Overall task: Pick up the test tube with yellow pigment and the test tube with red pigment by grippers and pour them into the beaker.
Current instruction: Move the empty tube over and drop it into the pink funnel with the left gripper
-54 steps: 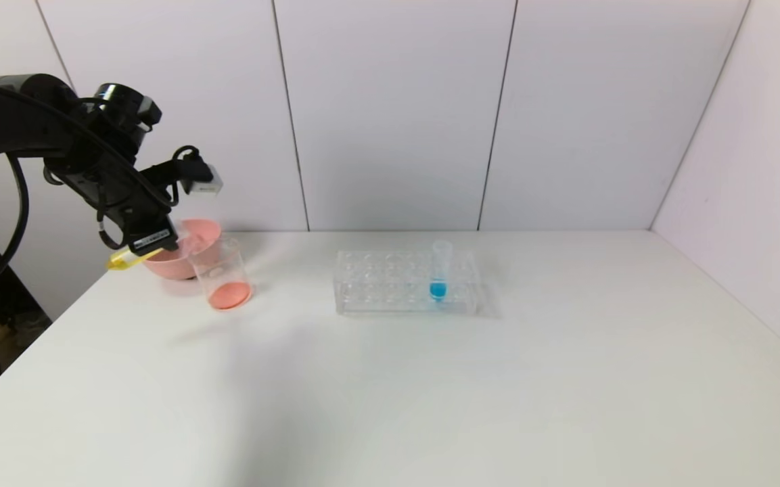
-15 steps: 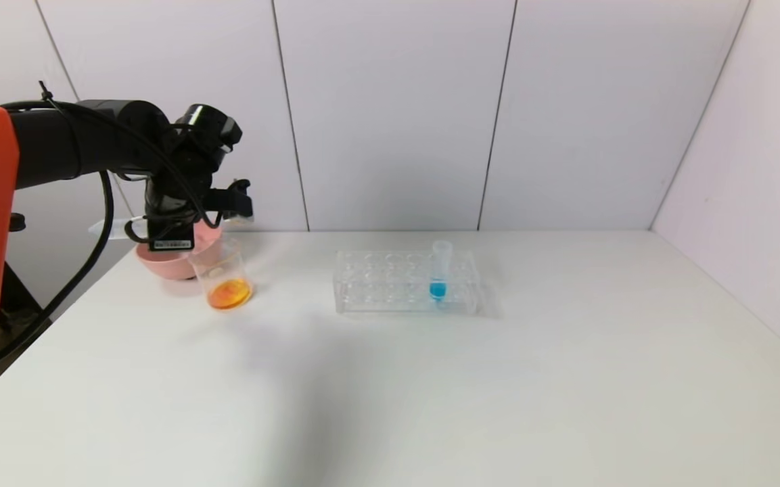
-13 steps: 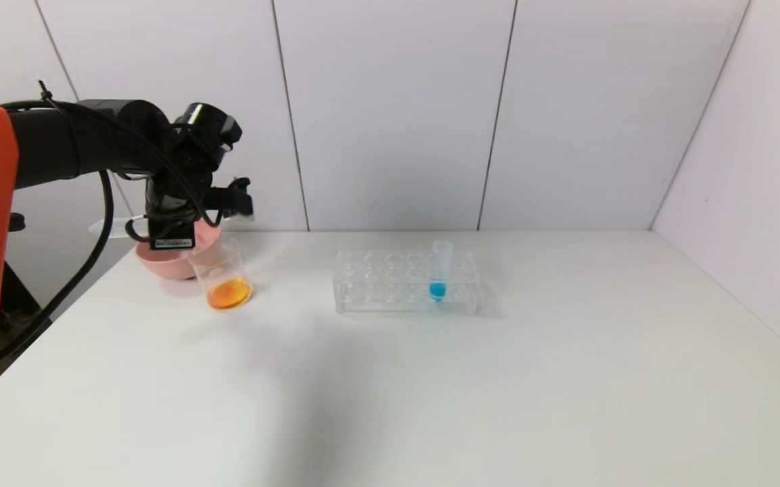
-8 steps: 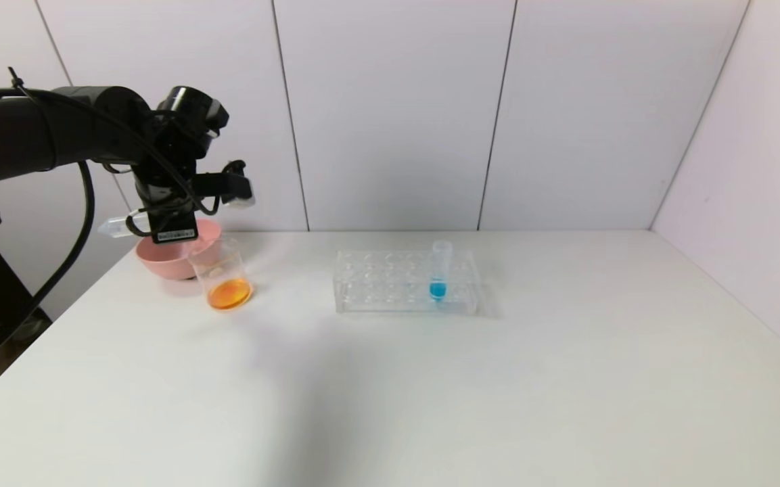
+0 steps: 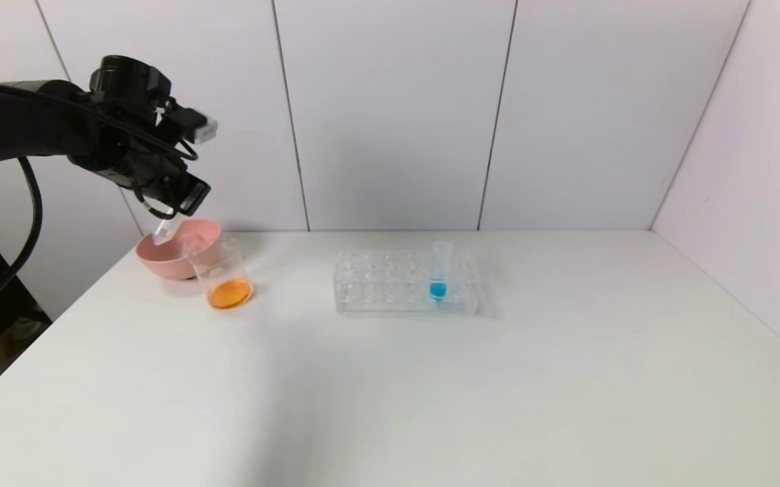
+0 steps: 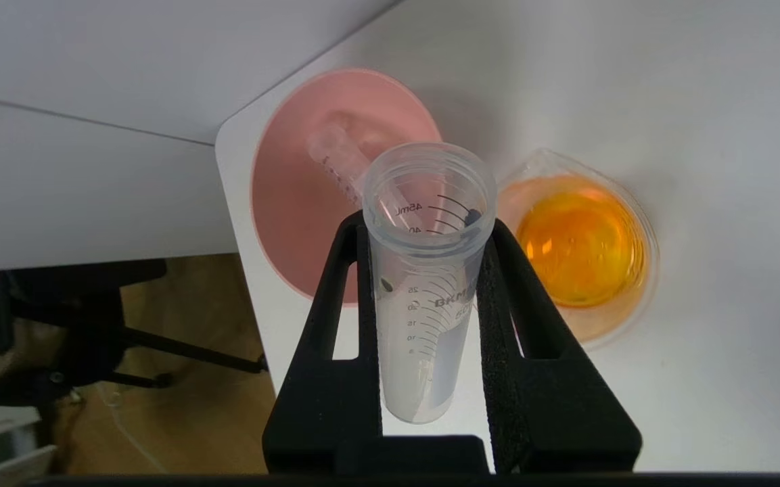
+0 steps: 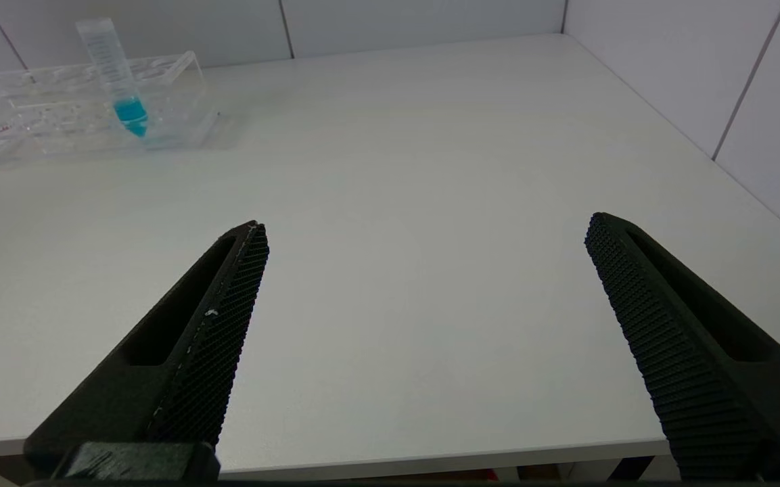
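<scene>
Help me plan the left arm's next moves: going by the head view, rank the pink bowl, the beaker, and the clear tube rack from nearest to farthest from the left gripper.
From the left gripper, which holds an emptied tube:
1. Pink bowl, directly beneath it at the table's far left.
2. Beaker, just right of the bowl.
3. Clear tube rack, mid-table, well to the right.
</scene>
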